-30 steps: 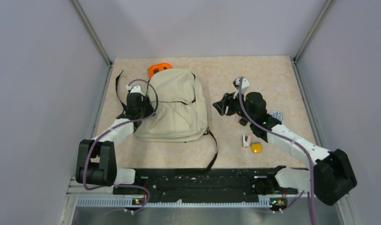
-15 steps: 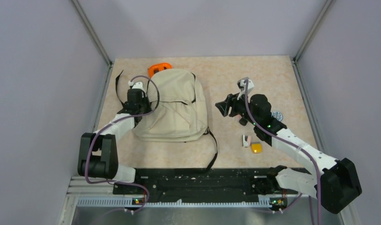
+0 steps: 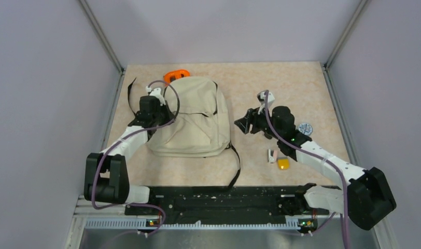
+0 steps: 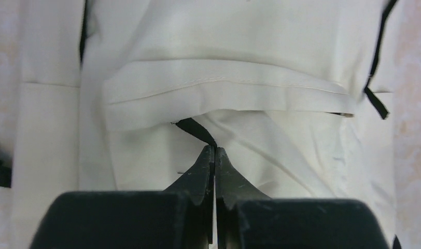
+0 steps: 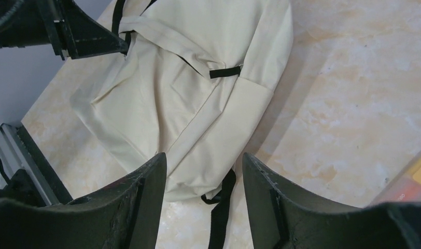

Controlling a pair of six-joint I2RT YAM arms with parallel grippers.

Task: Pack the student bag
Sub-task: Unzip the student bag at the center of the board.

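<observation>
Between lilac walls: mottled beige tabletop, student bag.

The student bag lies flat on the table, left of centre in the top view. A small rounded object sits just behind its upper-left corner, partly hidden by it. The left gripper rests on the bag's left side, its tips meeting a zip tab under the pocket flap. The right gripper is just right of the bag, apart from it. Toward the lower right lie a disc, a clip-like piece and, just beside that, a small block.
</observation>
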